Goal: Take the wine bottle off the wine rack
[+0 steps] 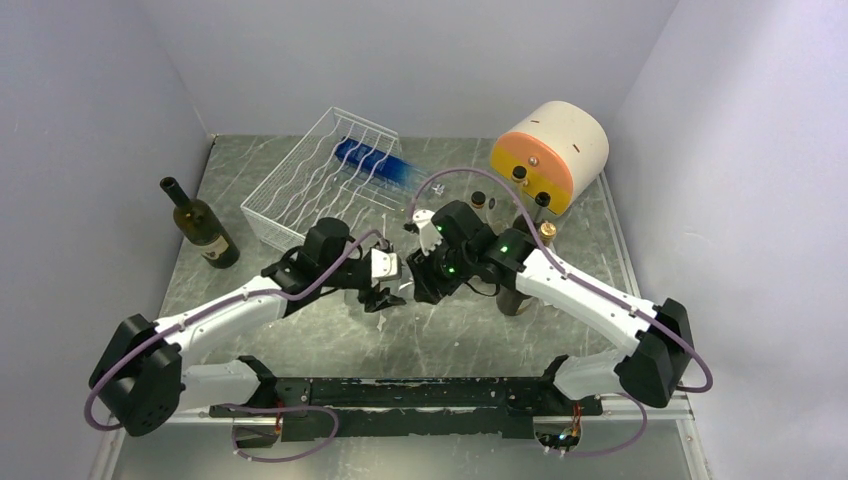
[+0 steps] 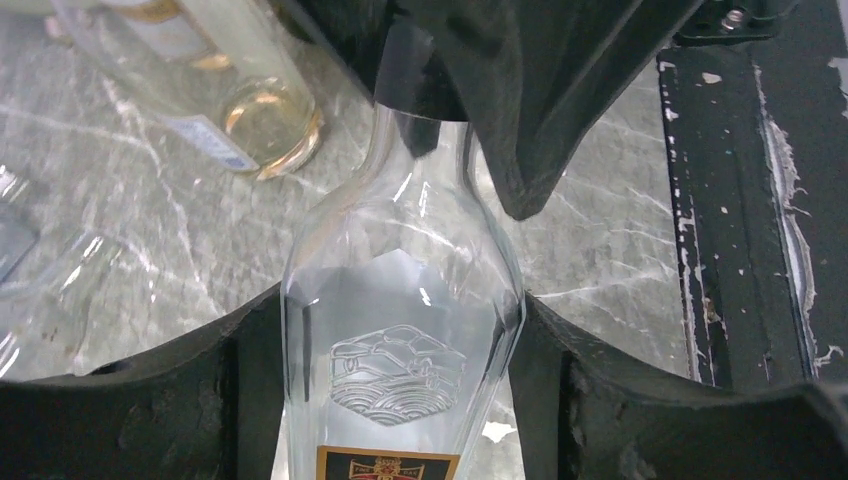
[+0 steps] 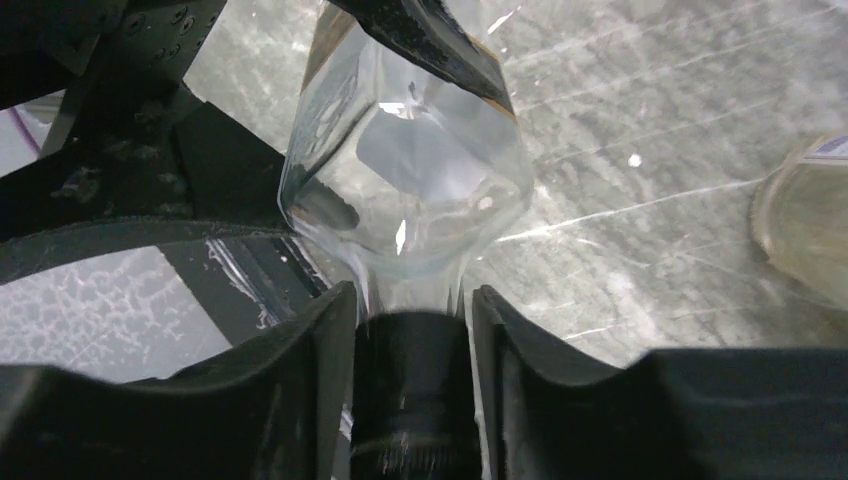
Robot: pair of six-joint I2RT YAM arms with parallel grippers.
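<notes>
My left pincer (image 2: 400, 330) is clamped on the clear wine bottle (image 3: 405, 170). Its two fingers (image 2: 230, 400) press the flat sides of the glass body, just above a dark label with a gold edge. My right pincer (image 3: 412, 340) has the same bottle at the other end, with a finger close on each side of the black cap (image 3: 412, 400). Whether those fingers are squeezing the cap or only flanking it I cannot tell. So the bottle hangs between my two wrists over the middle of the grey marbled surface (image 1: 330, 335). It is off the white wire wine rack (image 1: 290, 200) and well apart from it. The rack sits toward the far left corner, and a blue bottle (image 1: 370, 160) lies across its far wavy rows. A dark green bottle (image 1: 200, 225) stands upright left of the rack. A bottle of pale liquid (image 2: 250, 110) stands near my right arm.
</notes>
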